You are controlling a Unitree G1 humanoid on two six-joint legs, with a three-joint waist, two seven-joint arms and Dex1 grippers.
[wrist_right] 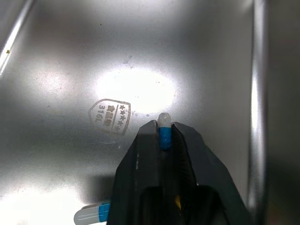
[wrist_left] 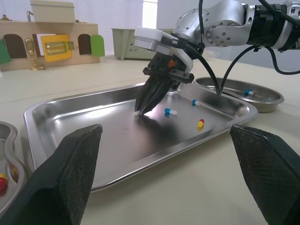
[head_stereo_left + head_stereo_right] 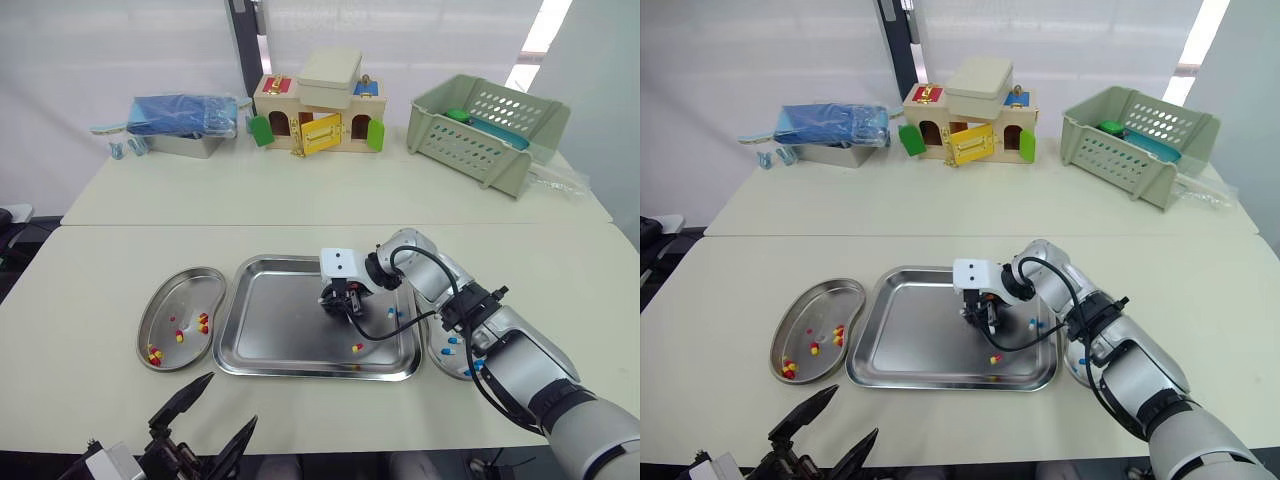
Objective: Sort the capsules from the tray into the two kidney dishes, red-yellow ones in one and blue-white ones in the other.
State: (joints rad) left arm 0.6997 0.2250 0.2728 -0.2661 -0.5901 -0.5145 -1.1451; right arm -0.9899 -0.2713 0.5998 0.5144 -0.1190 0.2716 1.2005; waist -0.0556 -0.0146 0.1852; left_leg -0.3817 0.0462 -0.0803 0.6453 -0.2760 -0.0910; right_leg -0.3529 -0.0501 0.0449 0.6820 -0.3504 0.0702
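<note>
My right gripper (image 1: 164,125) is shut on a blue-white capsule (image 1: 163,132), its tips pointing down at the floor of the steel tray (image 3: 270,335). Three capsules lie loose in the tray: two blue-white ones (image 2: 170,111) (image 2: 196,102) and a red-yellow one (image 2: 200,123). The left kidney dish (image 3: 175,300) holds several red-yellow capsules (image 3: 203,322). The right kidney dish (image 2: 262,101), partly behind my right arm, holds blue-white capsules (image 3: 452,341). My left gripper (image 3: 231,398) hangs open near the table's front edge, short of the tray.
At the back of the far table stand a wooden toy house (image 3: 318,100), a green plastic basket (image 3: 485,130) and a metal box with a blue bag (image 3: 180,125). A seam (image 3: 150,225) separates the two tables.
</note>
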